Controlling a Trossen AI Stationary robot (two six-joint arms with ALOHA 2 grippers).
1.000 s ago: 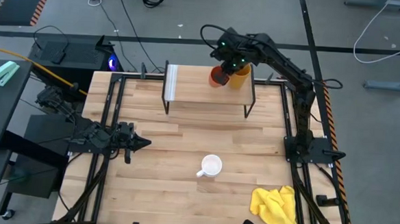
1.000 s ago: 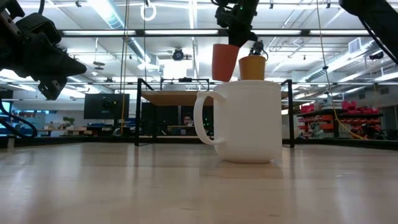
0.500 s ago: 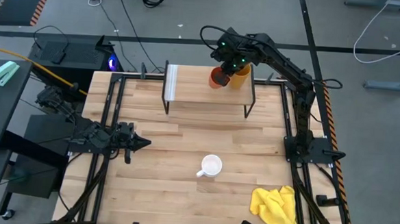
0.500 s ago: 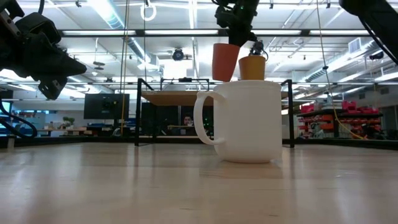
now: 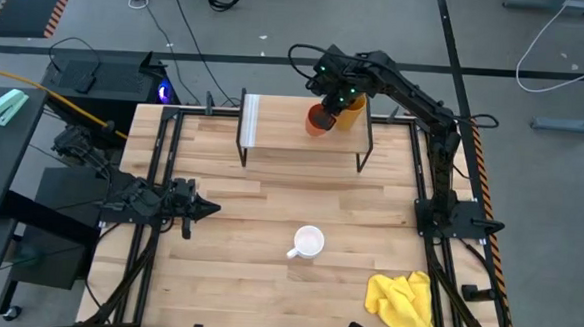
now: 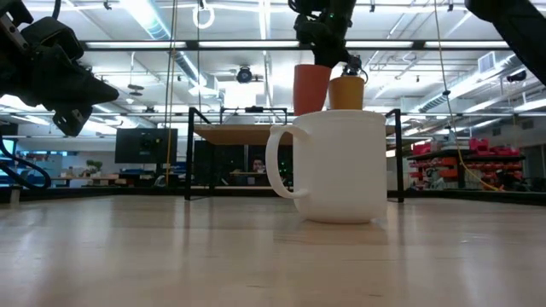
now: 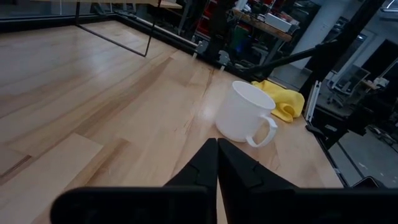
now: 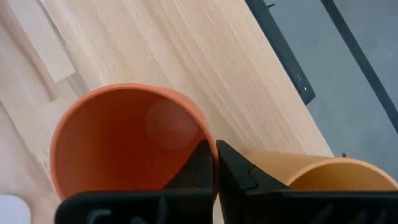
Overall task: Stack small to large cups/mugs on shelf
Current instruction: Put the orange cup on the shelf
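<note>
My right gripper (image 5: 328, 88) reaches over the far end of the shelf (image 5: 283, 135) and is shut on the red-orange cup (image 5: 318, 118), which stands upright with its mouth up. The taller yellow-orange tumbler (image 5: 351, 109) stands on the shelf just right of it; in the low view the cup (image 6: 312, 85) and the tumbler (image 6: 346, 92) show side by side. The white mug (image 5: 309, 243) stands on its base mid-table, handle toward the left. My left gripper (image 5: 206, 207) waits shut near the table's left edge, above the wood. My right gripper (image 8: 214, 149) pinches the red-orange cup's rim (image 8: 208, 134) on the side nearest the tumbler, one finger (image 8: 198, 171) inside the cup and one (image 8: 239, 174) outside. The fingers come from above, pointing down. The cup hangs upright; the white mug hides whether its base touches the shelf.
A crumpled yellow cloth (image 5: 405, 302) lies at the near right corner. A whitish strip (image 5: 250, 121) marks the shelf's left end. Black frame rails (image 5: 158, 166) run along the table's left and right edges. Bare wood lies between the shelf and the mug.
My right gripper has come down a little with the red-orange cup, bringing it lower toward the shelf board and slightly nearer the tumbler. The gripper stays shut on the rim.
</note>
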